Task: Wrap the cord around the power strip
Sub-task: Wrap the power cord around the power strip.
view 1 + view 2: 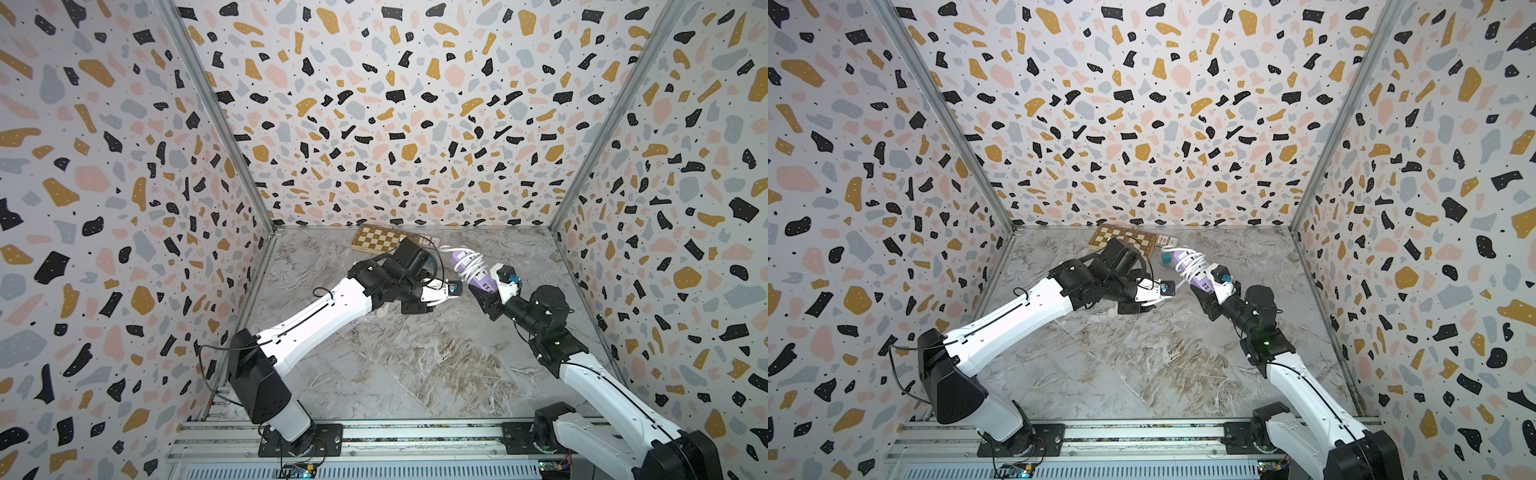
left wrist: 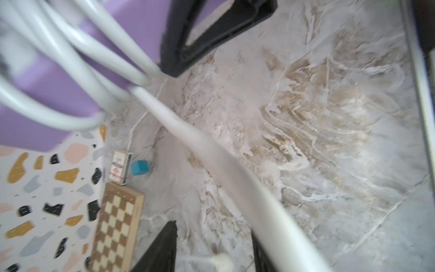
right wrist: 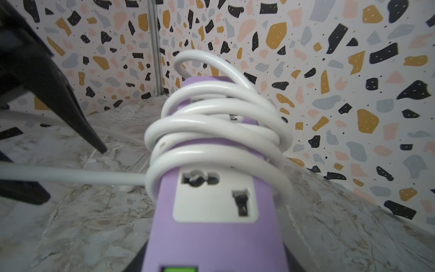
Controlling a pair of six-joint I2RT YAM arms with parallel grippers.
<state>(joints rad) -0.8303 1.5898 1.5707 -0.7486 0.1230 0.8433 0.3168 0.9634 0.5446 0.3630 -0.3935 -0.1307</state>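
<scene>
Gripping lilac power strip: right jaws | cord coiled round it | left jaws unclear

In both top views, the grey-and-tan marbled tabletop lay bare across the lower middle of the frame. At upper middle, a tan-and-white wooden chessboard lay against the back wall. In a top view, a small printed card box and a teal cube crowded beside it. A taut white round cord barred the gap just left of the raised lilac plastic power strip.
</scene>
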